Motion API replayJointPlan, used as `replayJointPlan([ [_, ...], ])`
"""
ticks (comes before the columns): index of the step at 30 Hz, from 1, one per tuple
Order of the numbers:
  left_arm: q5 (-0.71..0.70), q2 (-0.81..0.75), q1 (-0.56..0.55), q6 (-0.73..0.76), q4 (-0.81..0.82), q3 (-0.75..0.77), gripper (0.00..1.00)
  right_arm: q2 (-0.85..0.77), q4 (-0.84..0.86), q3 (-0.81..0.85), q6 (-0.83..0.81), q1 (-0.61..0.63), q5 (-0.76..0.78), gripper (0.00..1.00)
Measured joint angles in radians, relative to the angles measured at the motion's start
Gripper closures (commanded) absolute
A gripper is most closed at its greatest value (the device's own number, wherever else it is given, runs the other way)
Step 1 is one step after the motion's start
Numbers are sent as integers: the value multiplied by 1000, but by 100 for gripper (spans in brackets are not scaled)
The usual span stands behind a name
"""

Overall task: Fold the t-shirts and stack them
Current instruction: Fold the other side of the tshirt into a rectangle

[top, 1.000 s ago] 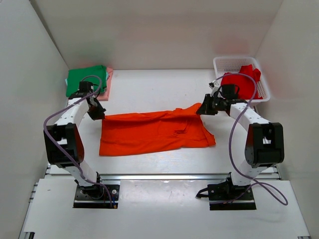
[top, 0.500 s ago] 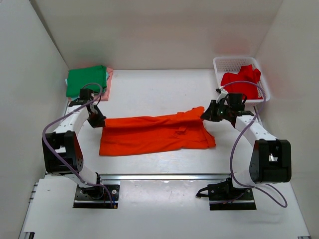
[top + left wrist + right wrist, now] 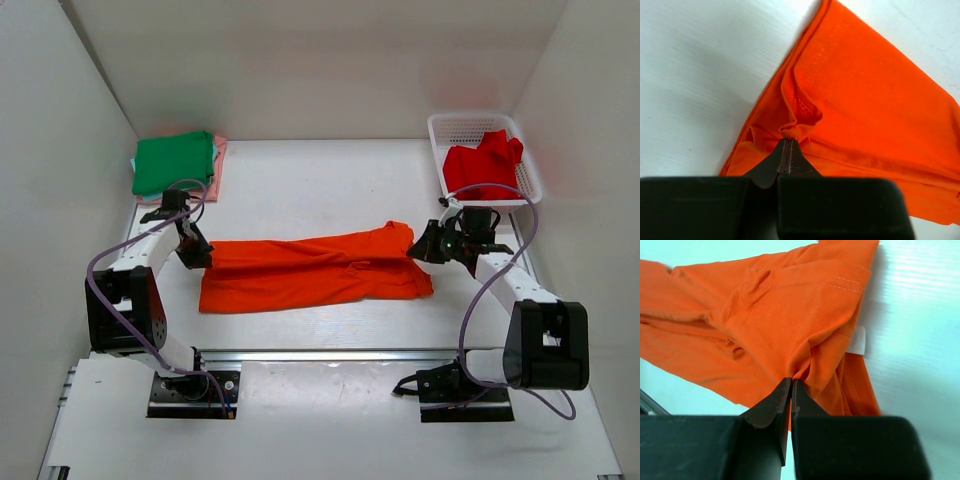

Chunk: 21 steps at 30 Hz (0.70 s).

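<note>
A bright orange t-shirt (image 3: 310, 270) lies stretched across the middle of the table, its far long edge doubled over toward the near side. My left gripper (image 3: 197, 252) is shut on the shirt's far left corner (image 3: 796, 131), the cloth bunched at the fingertips. My right gripper (image 3: 418, 246) is shut on the far right edge (image 3: 807, 371), cloth puckered between its jaws. A folded green t-shirt (image 3: 174, 162) rests on a pink one (image 3: 213, 181) at the back left. A red t-shirt (image 3: 482, 168) lies crumpled in the basket.
The white mesh basket (image 3: 437, 128) stands at the back right against the wall. White walls close the table on the left, right and back. A metal rail (image 3: 330, 354) runs along the near edge in front of the arm bases.
Both grippers have drawn the shirt's far edge toward the near side, folding it over and making the shirt narrower. The right arm swung down and rightward, away from the basket.
</note>
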Motion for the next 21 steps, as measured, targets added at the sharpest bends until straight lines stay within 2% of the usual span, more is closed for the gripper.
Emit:
replayJointPlan([
  [13,-19,-10,5,-8,24,-60,100,-60,32,-119,0,0,0,100],
  [14,-23,-10,6,-8,26,-60,86,-62,31,-125,0,3,0,93],
  [16,-25,-10,9,-11,28,-60,83,-68,23,-128,0,5,8,82],
  [18,-25,-10,13,-18,28,-60,76,-82,5,-128,-1,20,42,82],
  [19,-25,-11,15,-18,29,-60,62,-95,-9,-128,-3,32,64,82],
  [21,-26,-17,14,-23,32,-57,62,-132,-31,-128,-3,61,121,76],
])
